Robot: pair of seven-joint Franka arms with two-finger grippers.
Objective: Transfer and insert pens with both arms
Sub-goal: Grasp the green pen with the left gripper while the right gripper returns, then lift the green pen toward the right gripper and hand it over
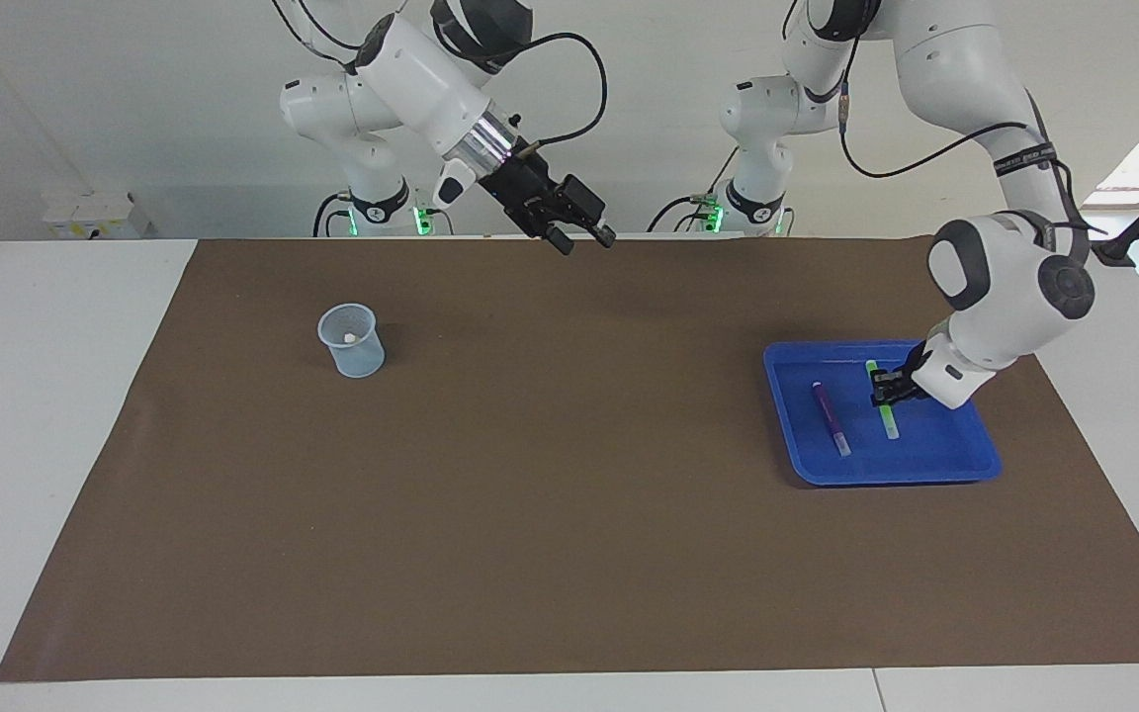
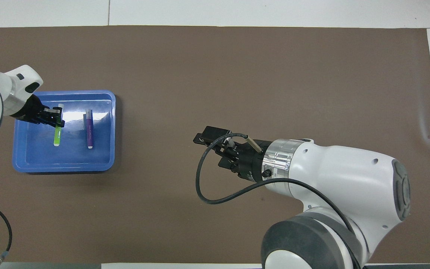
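Over the shallow blue plastic tray at the left arm's end of the bench, the left end effector grips the slim green marker pen near its middle, black fingers pinched onto the barrel. The green pen appears lifted clear of the tray floor, its pale whitish end pointing away from the robots; whether any part touches the tray cannot be told. Just beside it, toward the right arm's end of the bench, the slim purple marker pen lies flat in the tray, roughly parallel to the green one and apart from it.

From above, the same scene shows the left end effector clamped on the green pen, with the purple pen resting alongside in the blue tray.

The right end effector hangs in the air over the middle of the brown mat, its two fingers spread wide and holding nothing. The overhead view places the right end effector above bare mat.

A small translucent pale blue plastic cup stands upright on the mat toward the right arm's end of the bench, well apart from the tray, with a small whitish object inside it.
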